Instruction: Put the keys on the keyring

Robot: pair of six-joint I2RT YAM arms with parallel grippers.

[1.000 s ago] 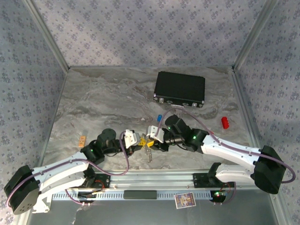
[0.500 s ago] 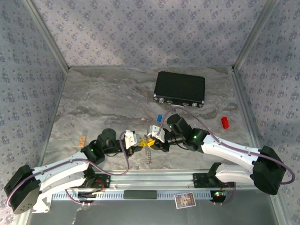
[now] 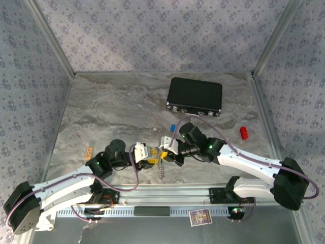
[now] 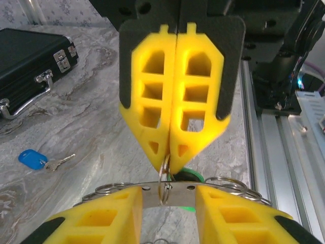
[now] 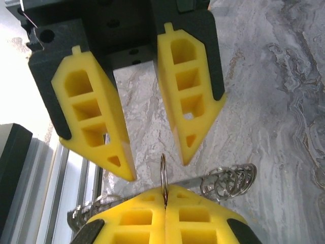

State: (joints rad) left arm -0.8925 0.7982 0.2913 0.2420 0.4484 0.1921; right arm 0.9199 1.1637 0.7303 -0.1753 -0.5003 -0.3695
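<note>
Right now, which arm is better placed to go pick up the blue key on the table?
Left. The left gripper is open and empty, while the right gripper is shut on the keyring. The blue key lies loose on the table, so the free arm probably fetches it.

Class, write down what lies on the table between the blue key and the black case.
Nothing: the tabletop between the blue key and the black case is bare, as the left wrist view shows.

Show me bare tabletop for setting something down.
Free tabletop: the wide stretch from the left wall to the black case; a smaller patch between case, red object and right wall. Crowded: centre front, where left gripper and right gripper meet at the keyring, blue key just behind.
</note>
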